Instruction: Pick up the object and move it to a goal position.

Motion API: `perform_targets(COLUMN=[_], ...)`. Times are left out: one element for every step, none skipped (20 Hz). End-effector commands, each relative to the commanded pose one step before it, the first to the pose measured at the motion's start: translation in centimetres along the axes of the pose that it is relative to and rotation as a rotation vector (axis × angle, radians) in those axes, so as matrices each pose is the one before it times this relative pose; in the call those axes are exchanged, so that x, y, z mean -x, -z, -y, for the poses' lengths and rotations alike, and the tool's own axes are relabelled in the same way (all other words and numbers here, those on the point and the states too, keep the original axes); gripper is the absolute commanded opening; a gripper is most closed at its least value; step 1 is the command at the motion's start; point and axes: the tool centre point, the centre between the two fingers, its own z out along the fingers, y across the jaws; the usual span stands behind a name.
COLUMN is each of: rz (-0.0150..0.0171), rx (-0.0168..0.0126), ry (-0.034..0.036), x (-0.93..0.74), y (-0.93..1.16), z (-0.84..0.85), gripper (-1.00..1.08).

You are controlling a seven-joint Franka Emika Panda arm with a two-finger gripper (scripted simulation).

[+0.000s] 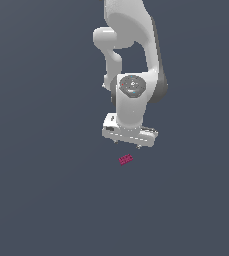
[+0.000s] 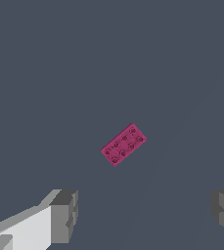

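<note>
- Surface (image 1: 36,190): plain dark grey, bearing nothing but the block; no obstacle in view.
- Arm (image 1: 133,55): white, poised above the block.
- Hand (image 1: 130,141): spread wide, empty; fingers (image 2: 64,215) clear of the block.
- Block (image 1: 126,159): small, pink, studded, lying flat at the hand's 6 o'clock in the exterior view, turned askew.
- Step: approach, judged. Next: align with the block, descend, close.

Flat, even simulator lighting in both views; dim slate-blue ground, uniform, no cast shadows visible. No glare, no hotspots. White arm (image 1: 131,60) softly shaded, brighter toward 11 o'clock, darker grey band along 3 o'clock flank. Magenta block (image 2: 123,145) crisp in wrist view, stud marks legible; in exterior view tiny, detail nearly lost. Edges sharp, slightly aliased. No motion blur, no lens distortion, focus uniform throughout.
</note>
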Motion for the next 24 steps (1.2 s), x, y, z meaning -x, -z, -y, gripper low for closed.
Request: perform_targets(rz=[-0.00079,-0.00036,-0.00041,-0.00046,-0.00051,-0.00057,-0.00062,-0.00068,-0.00074,-0.00080,-0.00087,-0.00093,-0.00100,-0.00107,-0.00113,-0.00120,-0.00127,-0.00134,-0.00141,-0.00148,-0.00154,-0.00153,-0.00150,-0.00147], rx=[0.00022,0.00018,0.00022,0.00026,0.00029,0.00032,0.00035,0.00038,0.00040,0.00042,0.00043,0.00044,0.00045,0.00046,0.00046,0.00045,0.00044,0.00043,0.00042,0.00040,0.00037,0.00033,0.00029,0.00025], ry=[-0.06999,-0.02745,-0.02744,-0.02742,-0.02742,-0.02740,-0.02738,-0.02738,-0.02735,-0.02734,-0.02732,-0.02731,-0.02728,-0.02728,-0.02725,-0.02724,-0.02721,-0.02719,-0.02716,-0.02715,-0.02687,-0.02560,-0.02420,-0.02280], x=[-0.149,-0.055,-0.054,-0.052,-0.051,-0.050,-0.049,-0.048,-0.046,-0.045,-0.044,-0.043,-0.041,-0.041,-0.039,-0.039,-0.037,-0.036,-0.035,-0.034,-0.033,-0.031,-0.028,-0.026], y=[-0.591,-0.234,-0.233,-0.233,-0.233,-0.233,-0.232,-0.232,-0.232,-0.231,-0.231,-0.230,-0.230,-0.229,-0.229,-0.228,-0.227,-0.227,-0.226,-0.226,-0.223,-0.212,-0.200,-0.188], z=[0.072,0.030,0.030,0.031,0.031,0.031,0.032,0.032,0.033,0.033,0.033,0.033,0.034,0.033,0.034,0.033,0.034,0.034,0.034,0.034,0.034,0.032,0.030,0.029], gripper=[1.00,1.00,1.00,1.00,1.00,1.00,1.00,1.00,1.00,1.00,1.00,1.00,1.00,1.00,1.00,1.00,1.00,1.00,1.00,1.00,1.00,1.00,1.00,1.00])
